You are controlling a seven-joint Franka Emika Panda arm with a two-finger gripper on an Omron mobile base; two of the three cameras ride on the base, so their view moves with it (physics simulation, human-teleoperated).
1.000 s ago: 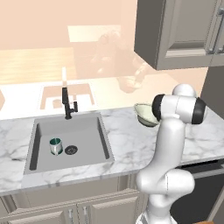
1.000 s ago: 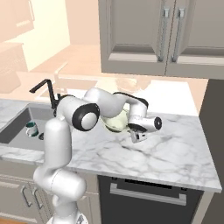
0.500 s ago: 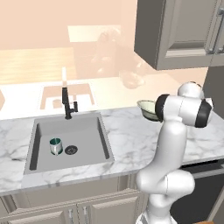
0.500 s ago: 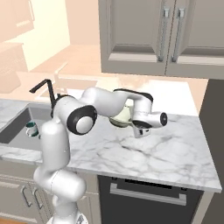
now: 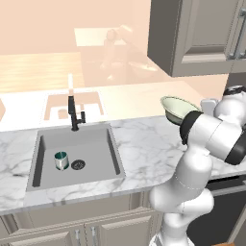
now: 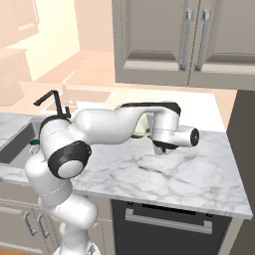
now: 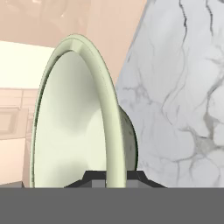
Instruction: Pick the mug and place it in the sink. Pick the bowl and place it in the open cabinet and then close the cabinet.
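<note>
Fingers (image 7: 94, 176) pinch the bowl's (image 7: 74, 118) rim — bowl clear of the counter (image 6: 164, 174), and the cabinet (image 5: 192, 36) sits above it, further right.

Pale bowl (image 6: 141, 127) behind the arm's wrist, above marble counter (image 6: 164, 174).

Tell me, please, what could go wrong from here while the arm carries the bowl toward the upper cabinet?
The gripper pinches only the bowl's thin rim, with the bowl tilted on edge, so it could slip or swing out above the marble counter. The cabinet sits directly above the bowl; lifting straight up may knock the bowl against its underside or door edge. The mug already stands in the sink.
</note>
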